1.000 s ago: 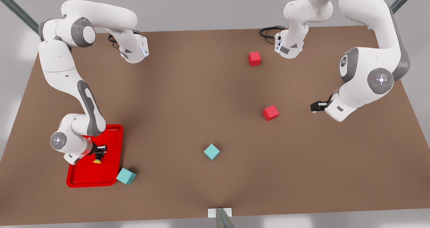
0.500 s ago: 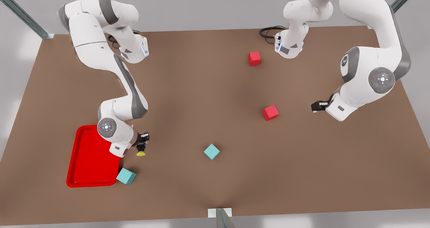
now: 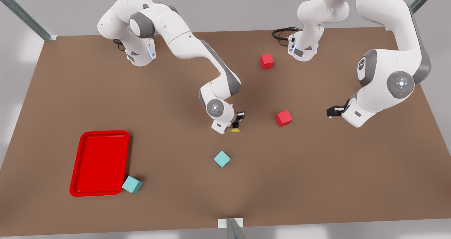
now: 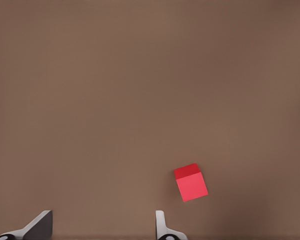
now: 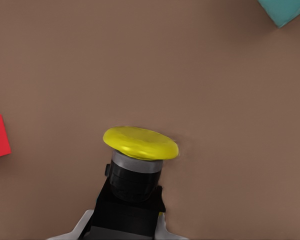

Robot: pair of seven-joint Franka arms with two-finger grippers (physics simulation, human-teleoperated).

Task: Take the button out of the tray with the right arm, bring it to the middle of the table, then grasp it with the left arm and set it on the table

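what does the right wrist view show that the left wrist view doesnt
Right wrist view alone: the button, yellow cap outward, its dark body clamped in the right gripper, plus a corner of a teal cube. Left wrist view alone: the left gripper, fingers spread wide with nothing between them. Both share the brown table and a red cube, likely the same one.

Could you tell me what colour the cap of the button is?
Yellow; the button shows best in the right wrist view, on a black body.

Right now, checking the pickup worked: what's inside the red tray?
Nothing: the tray shows bare red floor, rim to rim. The button is mid-table in the right claw. The left claw waits open.
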